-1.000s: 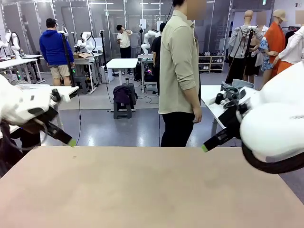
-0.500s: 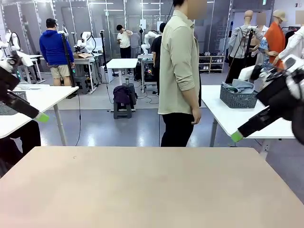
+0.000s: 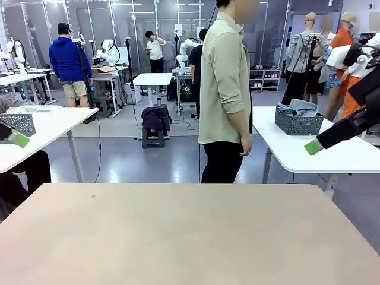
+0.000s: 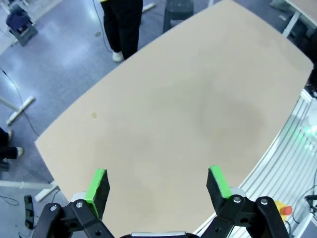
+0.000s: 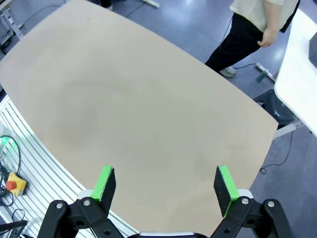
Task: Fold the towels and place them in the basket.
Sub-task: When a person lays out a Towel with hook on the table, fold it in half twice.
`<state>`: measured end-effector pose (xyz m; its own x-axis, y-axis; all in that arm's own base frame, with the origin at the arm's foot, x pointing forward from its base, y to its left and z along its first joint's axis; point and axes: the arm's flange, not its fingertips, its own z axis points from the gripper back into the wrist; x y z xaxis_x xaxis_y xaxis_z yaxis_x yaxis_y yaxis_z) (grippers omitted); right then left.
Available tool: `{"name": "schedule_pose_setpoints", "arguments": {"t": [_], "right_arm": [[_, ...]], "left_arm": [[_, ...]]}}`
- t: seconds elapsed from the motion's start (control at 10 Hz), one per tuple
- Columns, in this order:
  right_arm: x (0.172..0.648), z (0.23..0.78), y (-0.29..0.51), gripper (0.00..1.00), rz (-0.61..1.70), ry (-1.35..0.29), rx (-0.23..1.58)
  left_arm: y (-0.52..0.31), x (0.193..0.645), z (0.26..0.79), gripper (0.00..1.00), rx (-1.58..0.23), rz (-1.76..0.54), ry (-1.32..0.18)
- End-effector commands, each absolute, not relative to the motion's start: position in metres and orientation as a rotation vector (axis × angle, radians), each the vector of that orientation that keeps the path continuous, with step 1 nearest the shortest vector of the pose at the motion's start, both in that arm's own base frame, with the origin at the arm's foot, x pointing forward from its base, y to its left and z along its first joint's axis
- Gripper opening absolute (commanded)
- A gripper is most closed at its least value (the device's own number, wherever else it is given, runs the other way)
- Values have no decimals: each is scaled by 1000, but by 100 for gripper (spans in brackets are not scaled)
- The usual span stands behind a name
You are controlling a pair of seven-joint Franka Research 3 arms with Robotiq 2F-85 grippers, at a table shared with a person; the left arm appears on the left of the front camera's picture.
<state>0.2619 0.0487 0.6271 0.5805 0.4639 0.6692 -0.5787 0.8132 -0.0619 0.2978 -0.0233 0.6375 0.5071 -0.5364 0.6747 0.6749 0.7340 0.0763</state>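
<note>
My left gripper [image 4: 158,181] is open, its green pads wide apart with nothing between them, high above the bare beige table [image 4: 188,99]. My right gripper [image 5: 163,183] is open too, over the same table [image 5: 138,99]. In the front view the left gripper [image 3: 18,139] shows as one green tip at the left edge, and the right gripper [image 3: 313,147] is raised at the right. A dark grey lattice basket [image 3: 298,124] stands on a white side table [image 3: 309,157] at the right, with crumpled grey cloth [image 3: 297,107] in it. I cannot tell whether that cloth is the towels.
A person in a light shirt [image 3: 224,89] stands side-on at the table's far edge, hands down. Another mesh basket [image 3: 18,123] sits on a white table [image 3: 47,127] at the left. Beside the table lie a striped metal rail and a yellow stop button [image 5: 14,184].
Both arms have swung up and outward, the left toward the picture's left edge and the right toward the right edge. Both grippers have stayed open. The person has not moved.
</note>
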Motion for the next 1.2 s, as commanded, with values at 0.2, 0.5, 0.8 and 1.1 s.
{"name": "schedule_pose_setpoints", "arguments": {"t": [0.2, 0.5, 0.8, 1.1], "right_arm": [[268, 626, 48, 100, 574, -699, 191], [264, 628, 49, 100, 603, -723, 171], [264, 628, 49, 100, 603, -723, 171], [256, 661, 36, 100, 602, -709, 196]], "left_arm": [[-14, 288, 653, 100, -221, -701, -709], [-14, 287, 652, 100, -195, -716, -753], [-14, 287, 652, 100, -195, -716, -753], [-3, 286, 684, 100, -201, -728, -734]]}}
